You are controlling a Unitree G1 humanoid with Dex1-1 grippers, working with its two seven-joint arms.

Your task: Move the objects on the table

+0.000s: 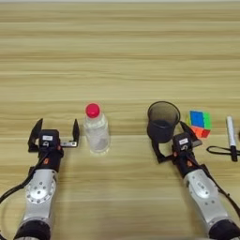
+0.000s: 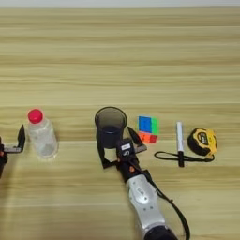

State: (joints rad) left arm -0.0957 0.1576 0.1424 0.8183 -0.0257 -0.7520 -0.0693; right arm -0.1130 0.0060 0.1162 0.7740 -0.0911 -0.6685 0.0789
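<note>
In the left eye view, the left gripper (image 1: 54,132) is sitting low on the table (image 1: 120,56) with its two black fingers (image 1: 76,129) spread wide and holding nothing; the inner finger is standing just beside the clear bottle with the red cap (image 1: 96,129), which is standing upright, and contact between them is hard to judge. The right gripper (image 1: 170,139) is reaching up to the dark translucent cup (image 1: 162,122), its fingers spread to either side of the cup's lower wall, one low on the left and one rising on the right toward the puzzle cube (image 1: 199,123); whether they are pressing the cup cannot be told. The white marker pen (image 1: 231,132) is lying near the right edge, with a black strap partly cut off beside it. In the right eye view, only one finger of the left gripper is showing at the left edge, close to the bottle, the rest being cut off. The right gripper is framing the cup in the same way, the cup hiding part of the space between its fingers. Here the cube, the pen and a yellow tape measure (image 2: 203,141) are lying in a row to the right, the strap running under the pen toward the tape measure.
</note>
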